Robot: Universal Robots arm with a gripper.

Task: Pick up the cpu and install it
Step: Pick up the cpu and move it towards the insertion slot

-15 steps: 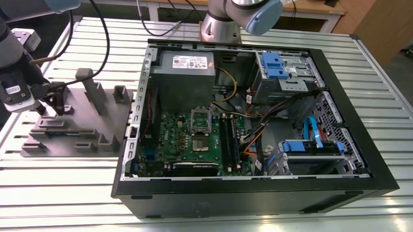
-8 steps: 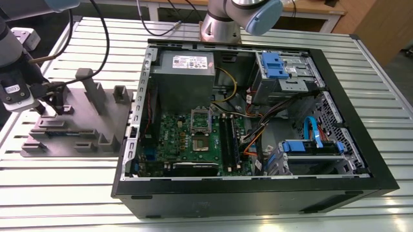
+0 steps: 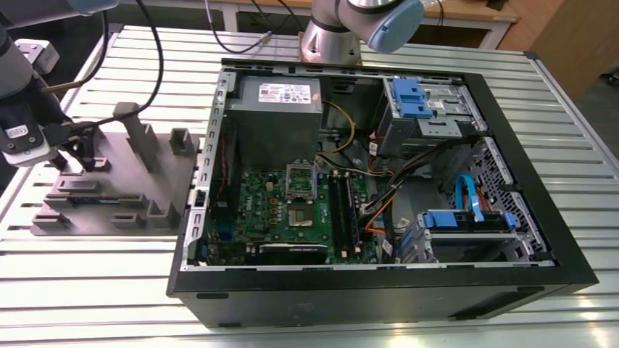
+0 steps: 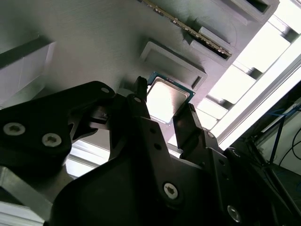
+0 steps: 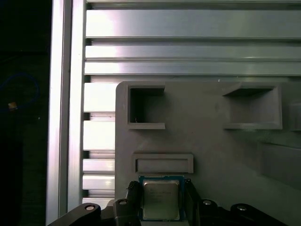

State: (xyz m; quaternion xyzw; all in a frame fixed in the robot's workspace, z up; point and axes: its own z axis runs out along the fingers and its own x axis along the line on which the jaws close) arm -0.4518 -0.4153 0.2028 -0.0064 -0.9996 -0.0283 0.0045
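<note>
1. Hidden or cut off. In both wrist views the black two-finger gripper (image 5: 161, 184) covers the near part of the grey moulded plastic fixture block (image 5: 211, 141), and the picture edge cuts the gripper body. In the exterior view the gripper stands at 9 o'clock, over the same block. I cannot make out the cpu there, because the fingers and the block's upright posts mask that spot. The arm leaves the picture at 10 o'clock.

2. Task item. The cpu (image 5: 161, 200) is a small flat square chip with a silvery-grey metal top and a green rim. It sits on the fixture block, just beside a low rectangular raised frame (image 5: 163, 163). I cannot tell whether it rests on the block or is lifted off it.

3. Hand state. The fingers (image 5: 133, 192) flank two opposite edges of the cpu and appear to be pressed against them, pinching it.

4. Surface and room. The block lies on a slatted aluminium table (image 3: 116, 290). The open black desktop computer case (image 3: 387, 290) lies flat from centre to 3 o'clock, well apart from the cpu, with its green mainboard (image 3: 266, 196) exposed. The grey arm base (image 3: 334, 40) and a wooden bench (image 3: 454, 14) stand at 12 o'clock.
</note>
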